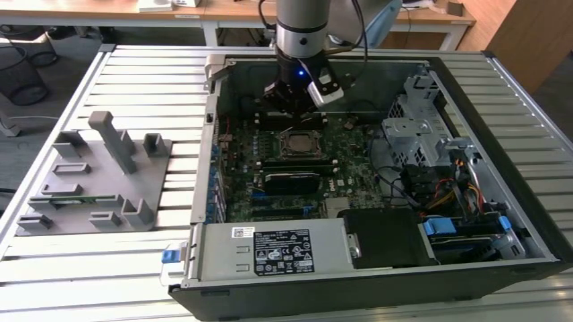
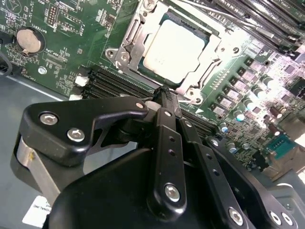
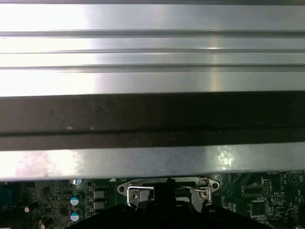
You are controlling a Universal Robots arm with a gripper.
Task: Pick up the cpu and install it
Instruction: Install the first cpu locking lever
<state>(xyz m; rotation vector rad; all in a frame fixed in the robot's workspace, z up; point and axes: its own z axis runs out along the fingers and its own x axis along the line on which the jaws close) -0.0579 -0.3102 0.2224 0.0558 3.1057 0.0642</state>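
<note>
Nearest the lens in the second wrist view, the hand (image 2: pixel 164 98) has its black fingers (image 2: pixel 167 143) pressed together, tips meeting, nothing between them. The cpu (image 2: pixel 174 45) lies flat in the motherboard socket (image 2: pixel 125 45), silver top up, at about twelve o'clock from the fingertips and just beyond them, apart. Being square, it shows no long axis. In the exterior view the hand (image 1: pixel 296 107) hangs inside the open computer case (image 1: pixel 501 87), just off the socket's edge. The case rests on a slatted worktop (image 1: pixel 90 282).
</note>
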